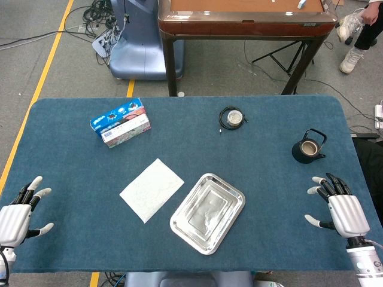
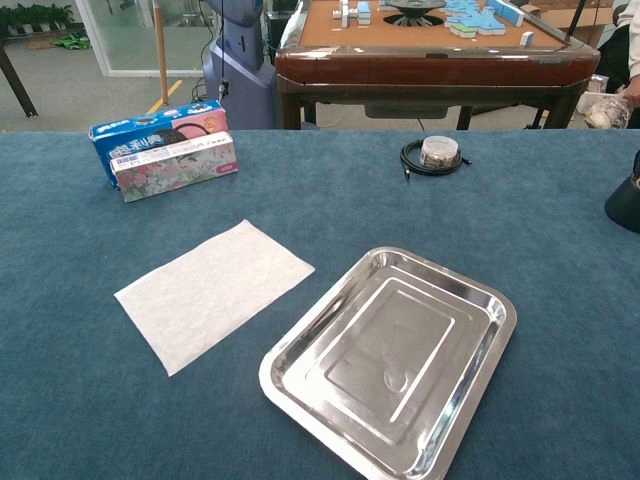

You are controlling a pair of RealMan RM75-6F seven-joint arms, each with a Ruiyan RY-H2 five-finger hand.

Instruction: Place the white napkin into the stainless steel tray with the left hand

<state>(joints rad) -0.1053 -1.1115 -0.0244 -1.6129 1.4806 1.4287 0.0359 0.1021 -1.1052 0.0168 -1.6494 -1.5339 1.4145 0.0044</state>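
Note:
A white napkin [image 1: 152, 189] [image 2: 214, 291] lies flat on the blue tablecloth, just left of the stainless steel tray [image 1: 207, 212] [image 2: 392, 356], which holds nothing. In the head view my left hand [image 1: 18, 216] hovers near the table's front left corner, fingers spread, far left of the napkin and holding nothing. My right hand [image 1: 339, 208] hovers at the front right edge, fingers also spread and empty. Neither hand shows in the chest view.
A blue tissue box [image 1: 120, 122] [image 2: 165, 147] stands at the back left. A coiled black cable with a small round tin [image 1: 233, 118] [image 2: 434, 154] lies at the back centre. A black teapot [image 1: 309, 147] sits at the right. Beyond the table stands a brown mahjong table [image 1: 245, 18].

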